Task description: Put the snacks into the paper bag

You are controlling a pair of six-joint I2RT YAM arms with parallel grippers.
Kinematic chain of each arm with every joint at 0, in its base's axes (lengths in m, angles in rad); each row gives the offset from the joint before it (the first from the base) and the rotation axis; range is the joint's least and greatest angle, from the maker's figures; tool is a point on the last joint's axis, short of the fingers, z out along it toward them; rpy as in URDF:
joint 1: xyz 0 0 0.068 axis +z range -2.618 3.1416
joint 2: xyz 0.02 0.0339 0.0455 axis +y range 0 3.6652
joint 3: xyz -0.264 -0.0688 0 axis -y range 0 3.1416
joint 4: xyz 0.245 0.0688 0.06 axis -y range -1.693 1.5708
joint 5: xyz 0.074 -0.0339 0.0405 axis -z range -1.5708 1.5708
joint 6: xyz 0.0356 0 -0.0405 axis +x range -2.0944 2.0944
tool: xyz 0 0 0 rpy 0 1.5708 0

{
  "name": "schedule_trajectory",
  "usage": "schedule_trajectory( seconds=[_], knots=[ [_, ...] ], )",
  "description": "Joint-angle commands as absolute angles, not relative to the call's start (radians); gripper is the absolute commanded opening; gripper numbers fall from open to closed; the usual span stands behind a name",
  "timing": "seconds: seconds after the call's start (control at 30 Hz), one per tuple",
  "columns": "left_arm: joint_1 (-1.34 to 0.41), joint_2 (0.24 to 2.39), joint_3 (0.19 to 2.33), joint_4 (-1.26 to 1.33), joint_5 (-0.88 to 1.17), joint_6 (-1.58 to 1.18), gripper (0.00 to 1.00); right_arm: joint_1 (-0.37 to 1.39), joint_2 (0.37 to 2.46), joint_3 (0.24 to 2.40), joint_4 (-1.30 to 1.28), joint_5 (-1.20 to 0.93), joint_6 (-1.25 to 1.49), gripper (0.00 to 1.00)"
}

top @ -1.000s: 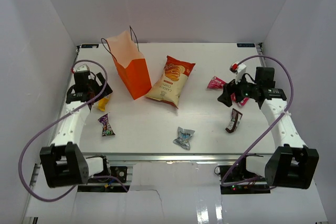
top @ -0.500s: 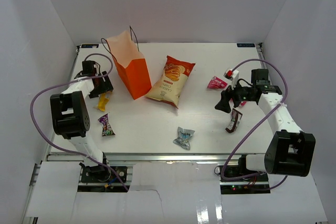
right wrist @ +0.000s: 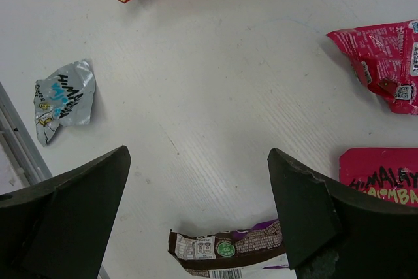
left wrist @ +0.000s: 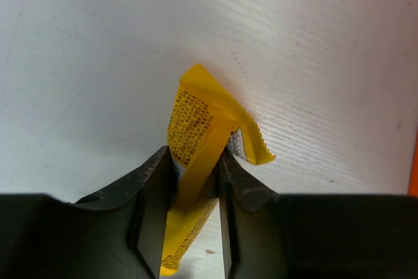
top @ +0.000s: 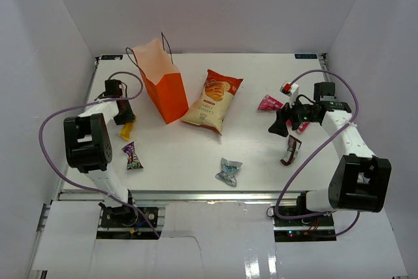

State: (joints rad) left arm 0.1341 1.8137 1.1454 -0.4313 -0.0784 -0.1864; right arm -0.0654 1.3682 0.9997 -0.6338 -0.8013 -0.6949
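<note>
Left hand (left wrist: 194,161) was closed on yellow packet (left wrist: 194,119) | paper bag (top: 164,93) was seen at 2 o'clock, near | right hand (right wrist: 198,161) was spread wide.

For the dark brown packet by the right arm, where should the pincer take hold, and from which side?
Probably from straight above, closing across the narrow width of the dark brown packet near its middle. It lies flat on the table, long and slim, so its long edges fit between the fingers. The right pincer is open close by.
</note>
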Motion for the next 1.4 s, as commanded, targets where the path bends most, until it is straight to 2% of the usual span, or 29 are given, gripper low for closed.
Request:
schedule_trajectory(
  seconds=[0.0,0.03,0.13,0.3,0.47,0.67,0.93,1.13,1.37],
  knots=[
    [0.133,1.757,1.112,-0.446,-0.118,-0.218,0.4,-0.072,1.373,1.051,-0.638,-0.838,-0.695,0.92],
    [0.133,1.747,1.112,-0.446,-0.121,-0.227,0.33,-0.072,1.371,1.054,-0.64,-0.838,-0.695,0.92],
    [0.133,1.683,1.112,-0.451,-0.126,-0.256,0.27,-0.072,1.362,1.055,-0.641,-0.841,-0.692,0.92],
    [0.135,1.49,1.091,-0.466,-0.144,-0.345,0.24,-0.074,1.336,1.036,-0.643,-0.844,-0.693,0.92],
    [0.133,1.194,1.039,-0.46,-0.1,-0.524,0.24,-0.074,1.316,1.012,-0.643,-0.857,-0.684,0.92],
    [0.133,1.048,1.167,-0.454,-0.049,-0.598,0.24,-0.072,1.321,1.008,-0.641,-0.87,-0.683,0.91],
    [0.114,1.184,1.471,-0.399,0.244,-0.725,0.22,-0.074,1.356,1.04,-0.653,-0.891,-0.68,0.92],
    [-0.058,1.336,1.725,-0.399,0.19,-0.713,0.22,-0.074,1.341,1.02,-0.653,-0.876,-0.689,0.92],
    [-0.141,1.503,1.818,-0.4,0.088,-0.689,0.22,-0.074,1.312,0.985,-0.652,-0.865,-0.69,0.92]
  ],
)
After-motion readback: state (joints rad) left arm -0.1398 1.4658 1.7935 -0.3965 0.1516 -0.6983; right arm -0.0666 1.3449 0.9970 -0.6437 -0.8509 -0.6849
